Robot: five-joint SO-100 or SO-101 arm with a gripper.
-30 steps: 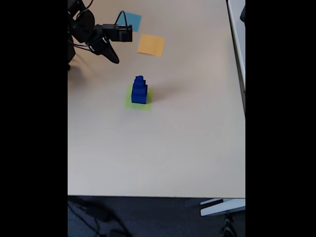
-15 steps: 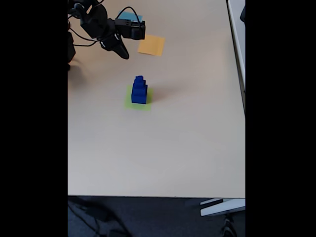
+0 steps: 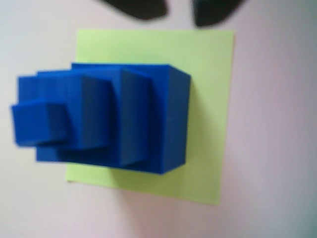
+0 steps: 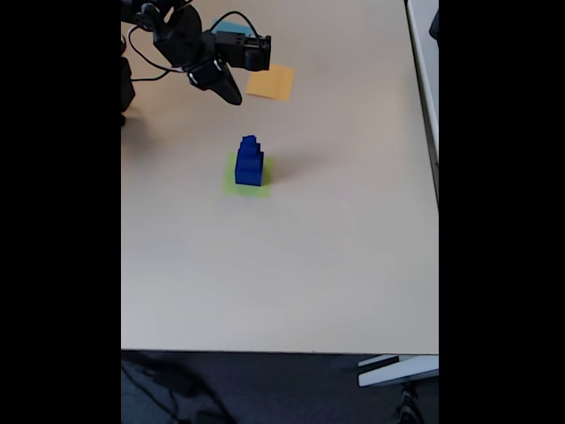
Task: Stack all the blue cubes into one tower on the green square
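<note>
Four blue cubes form a stepped tower (image 4: 249, 162) on the green square (image 4: 230, 185) near the table's middle. From the wrist view I look down on it: the large cube (image 3: 173, 119) rests on the green square (image 3: 208, 99), two medium cubes sit on that, and the small cube (image 3: 39, 124) is on top. My gripper (image 4: 231, 93) hangs above the table, up and left of the tower in the fixed view and apart from it. Its dark fingertips (image 3: 138, 7) show at the wrist view's top edge, parted, with nothing between them.
An orange paper square (image 4: 270, 81) lies just right of the gripper, and a light-blue paper square (image 4: 231, 29) is partly hidden behind the arm. The beige table (image 4: 309, 265) ends at the front near the bottom and at the right edge.
The arm has swung to the right, carrying the gripper closer to the orange square. The tower has not moved.
</note>
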